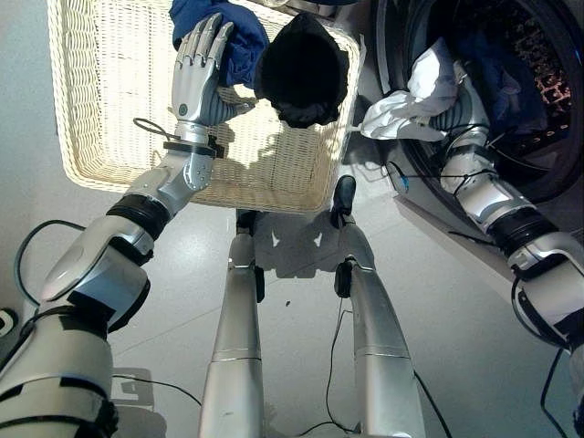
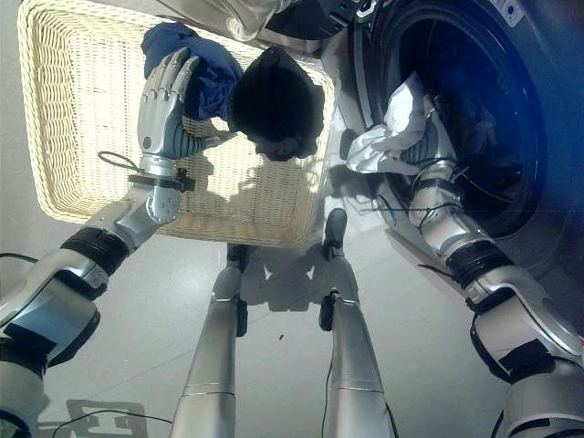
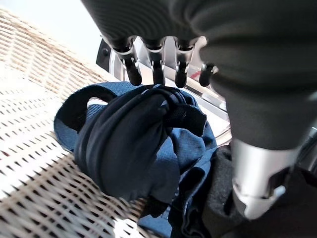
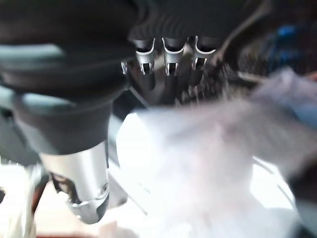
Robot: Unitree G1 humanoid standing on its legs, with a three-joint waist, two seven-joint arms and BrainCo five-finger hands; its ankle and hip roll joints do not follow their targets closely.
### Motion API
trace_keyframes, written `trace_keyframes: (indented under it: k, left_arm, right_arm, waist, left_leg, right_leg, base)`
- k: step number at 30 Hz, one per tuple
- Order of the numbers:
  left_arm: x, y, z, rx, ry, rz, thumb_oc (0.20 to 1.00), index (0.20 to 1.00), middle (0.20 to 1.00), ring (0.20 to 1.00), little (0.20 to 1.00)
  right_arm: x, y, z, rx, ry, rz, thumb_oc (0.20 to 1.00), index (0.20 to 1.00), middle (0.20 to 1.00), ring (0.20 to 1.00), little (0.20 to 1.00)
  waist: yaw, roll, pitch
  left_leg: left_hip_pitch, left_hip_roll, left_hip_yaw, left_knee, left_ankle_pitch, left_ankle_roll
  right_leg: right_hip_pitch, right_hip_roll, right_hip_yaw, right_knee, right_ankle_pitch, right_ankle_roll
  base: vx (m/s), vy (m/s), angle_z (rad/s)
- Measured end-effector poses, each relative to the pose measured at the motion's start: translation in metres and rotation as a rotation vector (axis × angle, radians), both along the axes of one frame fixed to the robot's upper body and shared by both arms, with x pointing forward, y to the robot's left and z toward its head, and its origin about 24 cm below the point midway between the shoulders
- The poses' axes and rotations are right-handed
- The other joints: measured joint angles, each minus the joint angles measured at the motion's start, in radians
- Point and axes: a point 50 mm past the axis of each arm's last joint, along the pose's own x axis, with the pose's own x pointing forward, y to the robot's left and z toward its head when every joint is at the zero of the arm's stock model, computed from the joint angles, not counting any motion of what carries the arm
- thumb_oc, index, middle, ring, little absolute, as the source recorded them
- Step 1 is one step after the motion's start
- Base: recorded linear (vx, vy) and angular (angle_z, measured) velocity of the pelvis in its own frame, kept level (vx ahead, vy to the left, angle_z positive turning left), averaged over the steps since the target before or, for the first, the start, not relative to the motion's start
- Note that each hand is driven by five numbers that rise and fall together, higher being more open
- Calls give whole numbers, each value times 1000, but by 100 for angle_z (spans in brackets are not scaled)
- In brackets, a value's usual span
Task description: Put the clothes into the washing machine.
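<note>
A cream wicker basket (image 1: 100, 119) lies on the floor to my left. At its far end sit a bundle of blue clothes (image 3: 129, 148) and a black garment (image 1: 303, 68). My left hand (image 1: 196, 78) is open, its straight fingers (image 3: 157, 69) held above the blue bundle. My right hand (image 4: 84, 163) is at the mouth of the washing machine (image 2: 456, 100). A white cloth (image 1: 415, 91) drapes over it and hangs across the door's rim. In the right wrist view its fingers (image 4: 168, 67) are straight, the thumb apart, so this hand is open. Dark blue clothes (image 1: 497, 68) lie inside the drum.
The machine's round opening stands at the right, close beside the basket's right rim (image 1: 342, 146). Bare grey floor (image 1: 438, 301) lies in front of both.
</note>
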Motion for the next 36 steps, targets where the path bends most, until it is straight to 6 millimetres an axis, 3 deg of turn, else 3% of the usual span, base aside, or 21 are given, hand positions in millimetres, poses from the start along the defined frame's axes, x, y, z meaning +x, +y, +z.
trace_keyframes:
  k: [12,24,25,26,27,28,36]
  left_arm:
    - [4,-5,-7,-37,-10,-5,1000,1000,1000,1000,1000]
    - [5,-31,-8,-65,-25,-90,1000,1000,1000,1000,1000]
    - [5,-32,-8,-65,-25,-91,1000,1000,1000,1000,1000]
    - [4,-32,-8,-67,-27,-92,1000,1000,1000,1000,1000]
    - [4,-32,-8,-68,-29,-95,1000,1000,1000,1000,1000]
    - [4,-33,-7,-68,-32,-102,1000,1000,1000,1000,1000]
    - [-1,-44,-3,-81,-53,-171,1000,1000,1000,1000,1000]
  right_arm:
    - [14,1,-30,-208,118,-98,1000,1000,1000,1000,1000]
    - [19,-14,-11,-608,160,-427,1000,1000,1000,1000,1000]
    - [19,-15,-10,-617,164,-437,956,956,956,956,956]
    - [19,-15,-9,-639,170,-455,655,655,655,655,655]
    - [18,-16,-8,-658,176,-470,542,542,542,542,542]
    - [18,-17,-8,-673,179,-485,200,200,200,200,200]
    - [19,-14,19,-819,140,-574,200,200,200,200,200]
  waist:
    - [4,2,-1]
    - [60,16,-3]
    - [61,18,-3]
    - [63,19,-3]
    - [64,19,-3]
    - [66,19,-3]
    - [83,29,-4]
  left_leg:
    - [17,1,6,-30,18,-5]
    - [20,-1,23,-78,55,-11]
    - [20,-1,23,-79,56,-10]
    - [20,-1,23,-82,58,-11]
    - [20,-1,23,-83,60,-11]
    - [20,-1,23,-84,62,-12]
    - [17,-1,23,-104,73,-15]
  right_leg:
    - [-1,-2,1,1,-4,5]
    - [-30,-9,7,11,3,-4]
    - [-31,-9,7,12,3,-4]
    - [-32,-10,7,14,3,-4]
    - [-34,-11,7,16,3,-4]
    - [-36,-11,7,18,3,-4]
    - [-52,-12,8,25,3,-4]
  base:
    - [-1,3,0]
    - [0,7,1]
    - [0,0,0]
    - [0,0,0]
    - [0,0,0]
    - [0,0,0]
    - [0,0,0]
